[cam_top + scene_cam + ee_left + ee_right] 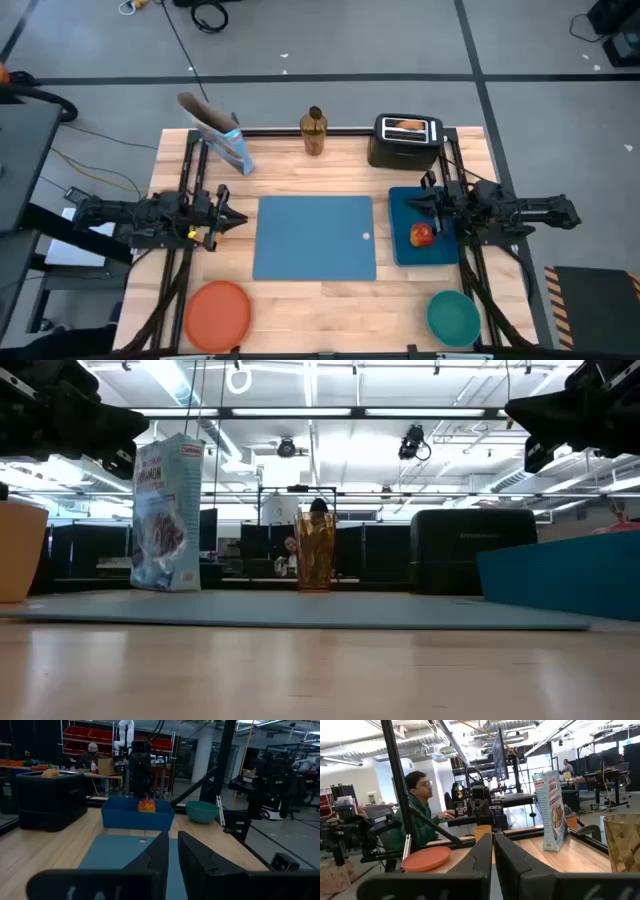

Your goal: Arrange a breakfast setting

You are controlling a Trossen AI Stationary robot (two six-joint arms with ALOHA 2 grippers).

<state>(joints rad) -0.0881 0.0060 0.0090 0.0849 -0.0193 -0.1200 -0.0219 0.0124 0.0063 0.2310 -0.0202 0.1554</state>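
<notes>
On the light wooden counter [300,300] the flat blue rectangular placemat [315,237] lies in the middle, with nothing on it except a small pale spot near its right edge, too small to tell what it is. The left end effector [232,218] hangs just beside the left edge of the placemat, its two dark fingers [160,855] almost together, with only a thin gap, and it holds nothing. The right end effector [418,203] is over a blue rectangular bin [425,228] that stands just beside the right edge of the placemat; its fingers [485,852] are also narrow, nearly touching, and empty. In this bin lies the red apple [422,235], close under the right end effector. Behind the bin stands a black toaster [407,140] with toast [405,125] in its slots. The blue cereal box [227,138] stands upright near the far left corner of the counter, and a tall amber glass-like jar [313,133] with a dark top stands at the far edge, between the box and the toaster. The round orange plate [217,311] lies near the front left corner, and the teal bowl [453,314] near the front right corner, both well apart from the placemat. In the low view a small orange cup [20,550] shows at the left edge of the picture. In the right wrist view a person in a green top [420,820] sits in the room beyond the counter.
</notes>
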